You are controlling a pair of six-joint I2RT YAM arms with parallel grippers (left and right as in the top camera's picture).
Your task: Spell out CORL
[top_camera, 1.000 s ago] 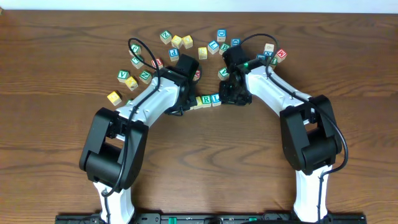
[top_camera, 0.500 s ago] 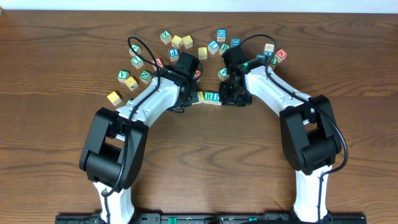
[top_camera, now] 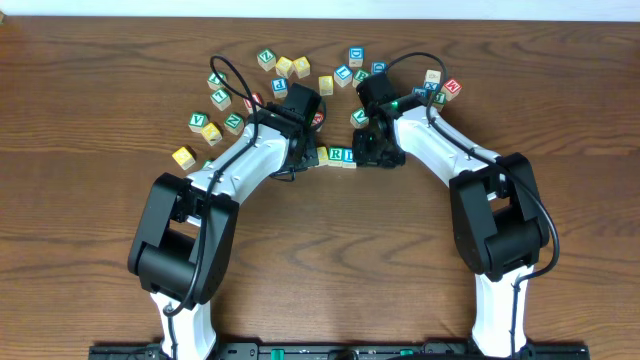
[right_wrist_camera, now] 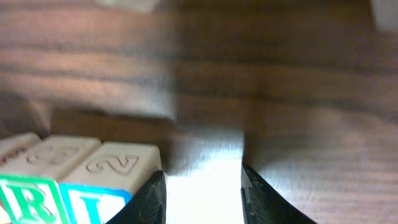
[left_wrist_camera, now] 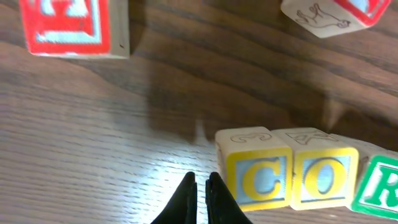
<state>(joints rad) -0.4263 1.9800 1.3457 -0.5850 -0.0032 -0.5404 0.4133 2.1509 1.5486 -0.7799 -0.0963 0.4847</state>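
Near the middle of the tabletop [top_camera: 90,110], a row of four cubes, side by side and touching. Spells C, O, R, L from left to right.

First the C cube [left_wrist_camera: 256,177], with a yellow frame and a whitish middle. Next the O cube [left_wrist_camera: 320,174], yellow too. Then the R cube [left_wrist_camera: 379,186], green on white, cut off by the edge of the left wrist view. Last the L cube [right_wrist_camera: 102,186], blue on white, pressed against the R cube.

Left gripper [left_wrist_camera: 200,178] clenched tight, tips together, grasping nothing. Hangs low over bare wood just left of the C cube.

Right gripper [right_wrist_camera: 203,179] released, with only bare wood between the two sides. Sits at the right end of the row, one finger [right_wrist_camera: 155,190] right beside the L cube. Hard to tell if touching.

Past the row, loose cubes [top_camera: 300,68] spread over the far side of the tabletop. Among them a red-letter cube [left_wrist_camera: 71,25], lying apart from the row.
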